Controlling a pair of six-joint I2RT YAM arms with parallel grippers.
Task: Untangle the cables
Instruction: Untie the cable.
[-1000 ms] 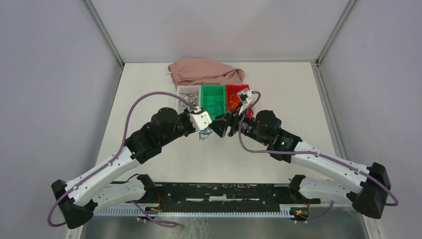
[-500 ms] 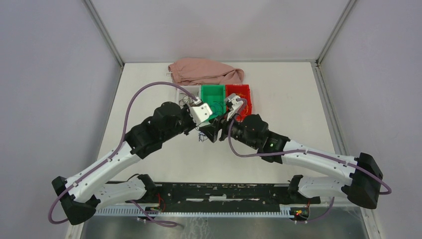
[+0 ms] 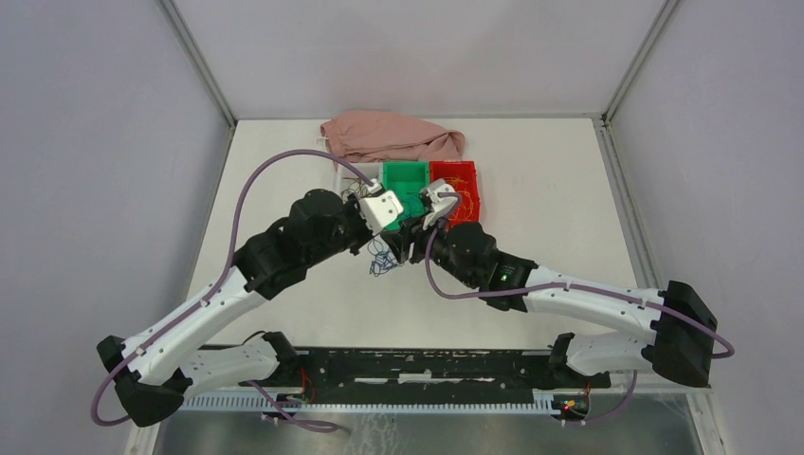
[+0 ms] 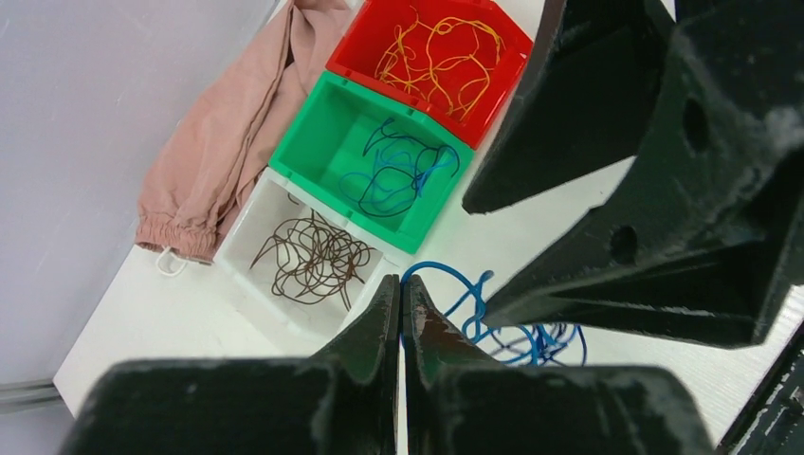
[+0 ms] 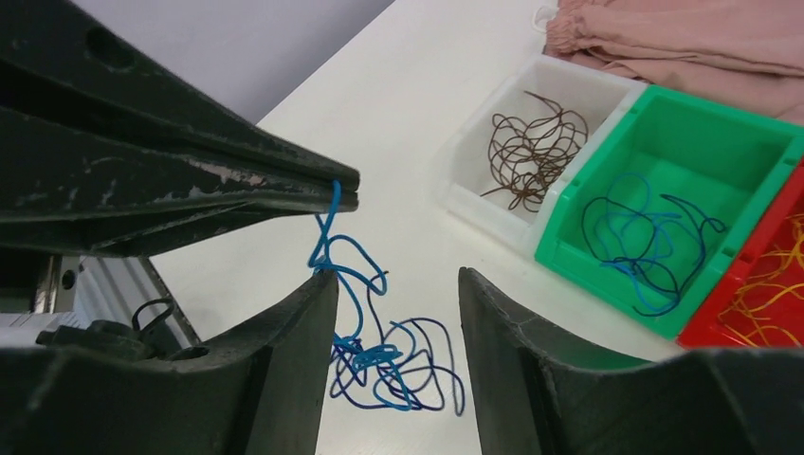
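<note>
White worktop (image 3: 569, 237), sorting seemingly near done: most cables (image 4: 313, 256) lie in the far bins (image 4: 308, 142), the left tool (image 4: 398, 294) is clamped on the last blue tangle (image 5: 393, 365) just near of them, and the right tool (image 5: 398, 284) stands with jaws apart.

cables (image 3: 382, 263) before bins (image 3: 406, 165), cloth (image 3: 389, 136) behind bins

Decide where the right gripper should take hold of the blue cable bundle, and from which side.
Probably the loose loops low in the blue cable bundle, coming from opposite the left gripper. That gripper pinches the top strand, so the lower loops trail free before the open right gripper.
</note>
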